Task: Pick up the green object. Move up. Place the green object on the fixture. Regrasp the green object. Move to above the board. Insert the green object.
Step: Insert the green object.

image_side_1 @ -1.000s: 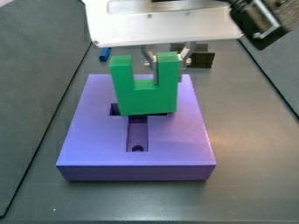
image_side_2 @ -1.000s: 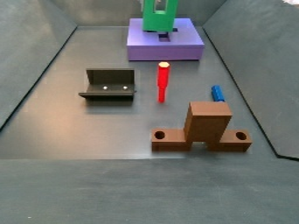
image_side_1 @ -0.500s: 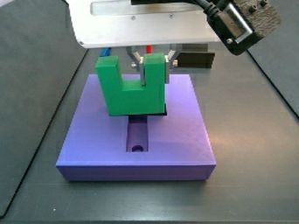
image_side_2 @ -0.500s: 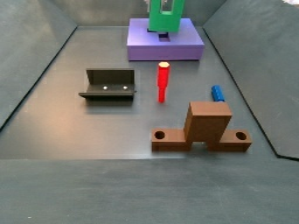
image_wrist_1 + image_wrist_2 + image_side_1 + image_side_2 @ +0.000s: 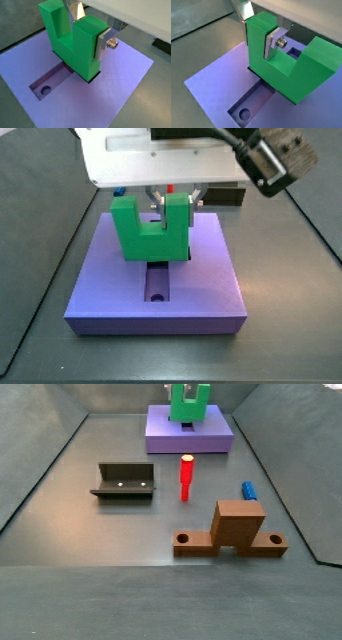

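The green object point(image 5: 147, 236) stands upright with its prongs up and its base in the cross-shaped recess of the purple board point(image 5: 201, 288). It shows in both wrist views point(image 5: 73, 50) point(image 5: 294, 70). My gripper point(image 5: 178, 200) is shut on one prong, with silver finger plates on both sides of it point(image 5: 92, 27) point(image 5: 258, 27). In a side view the green object point(image 5: 187, 406) and the board point(image 5: 187, 436) are at the far end. The fixture point(image 5: 123, 481) sits at mid-left, far from the gripper.
A thin red post point(image 5: 187, 477), a small blue peg point(image 5: 247, 490) and an orange-brown block point(image 5: 237, 527) stand on the dark floor nearer the camera. A slot with a round hole point(image 5: 158, 288) runs along the board in front of the green object.
The gripper has carried the green object sideways over the board and a little lower, onto the cross recess. Since half a second ago it has barely moved.
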You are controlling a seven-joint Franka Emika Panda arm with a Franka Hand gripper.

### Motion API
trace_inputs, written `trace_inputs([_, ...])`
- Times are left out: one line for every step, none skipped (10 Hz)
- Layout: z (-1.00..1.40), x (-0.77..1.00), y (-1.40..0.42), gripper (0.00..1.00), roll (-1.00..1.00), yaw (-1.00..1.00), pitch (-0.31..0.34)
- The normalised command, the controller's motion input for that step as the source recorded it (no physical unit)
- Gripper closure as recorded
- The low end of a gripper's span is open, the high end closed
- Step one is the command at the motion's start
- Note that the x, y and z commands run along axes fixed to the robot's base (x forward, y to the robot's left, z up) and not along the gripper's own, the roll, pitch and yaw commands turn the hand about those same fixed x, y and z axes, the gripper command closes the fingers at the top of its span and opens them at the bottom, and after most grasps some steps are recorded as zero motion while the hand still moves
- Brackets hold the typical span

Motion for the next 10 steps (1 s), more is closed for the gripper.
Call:
trace_inputs([-0.21, -0.05, 0.10, 1.00, 0.11, 0.09, 0.000])
trace_inputs([-0.25, 0.00, 0.00, 1.00, 0.14, 0.00, 0.000])
trace_inputs([-0.59, 0.00, 0.00, 1.00, 0.19, 0.00, 0.020])
trace_inputs([-0.81, 0.14, 0.00, 1.00, 0.25, 0.00, 0.009])
trace_inputs([-0.89, 0.27, 0.00, 1.00, 0.22, -0.09, 0.013])
trace_inputs([-0.92, 0.24, 0.00, 1.00, 0.21, -0.12, 0.009])
trace_inputs([-0.89, 0.16, 0.00, 1.00, 0.22, -0.11, 0.004])
trace_inputs([-0.72, 0.01, -0.01, 1.00, 0.31, -0.07, 0.004])
trace_inputs([0.00, 0.00, 0.00, 1.00, 0.01, 0.00, 0.000])
trace_inputs([0.00, 0.00, 0.00, 1.00, 0.00, 0.00, 0.000])
